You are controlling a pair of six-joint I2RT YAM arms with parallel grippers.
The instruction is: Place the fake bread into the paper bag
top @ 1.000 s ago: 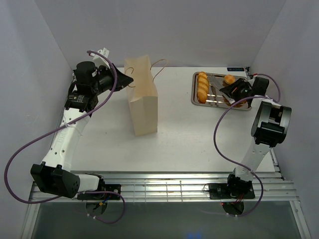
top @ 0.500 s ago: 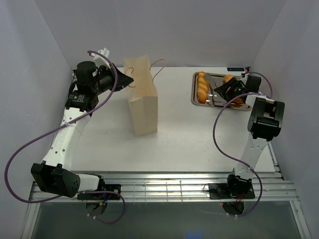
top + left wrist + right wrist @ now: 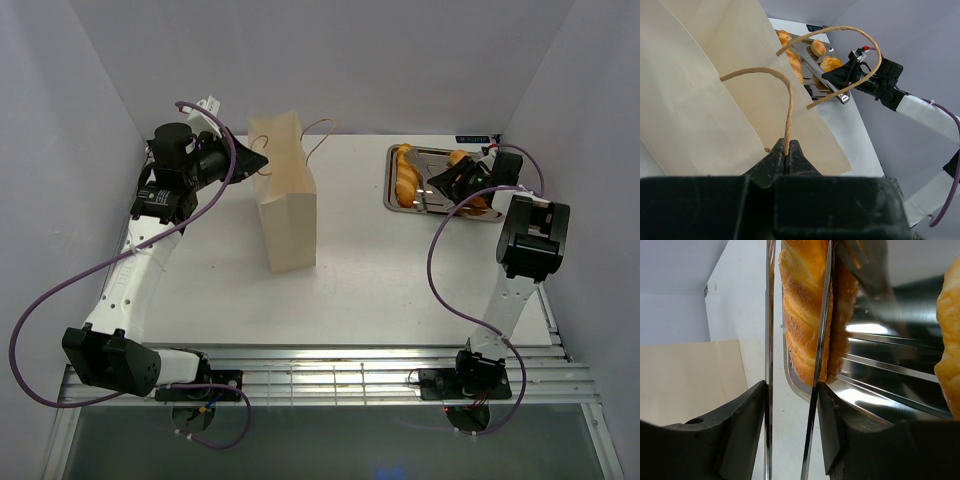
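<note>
The right gripper (image 3: pixel 791 387) grips a pair of thin metal tongs (image 3: pixel 822 340), its fingers pressed against the two blades with a narrow gap between them. Just ahead of the fingertips, a long ridged golden-orange toy loaf (image 3: pixel 802 310) lies in the rectangular steel tray (image 3: pixel 875 390), well to the right of the tall cream paper bag (image 3: pixel 288 215). One blade crosses the loaf; the other shows just outside the tray's rim. At the bag's upper left edge, the left gripper (image 3: pixel 786 154) is pinched tight on a brown cord handle (image 3: pixel 788 100).
</note>
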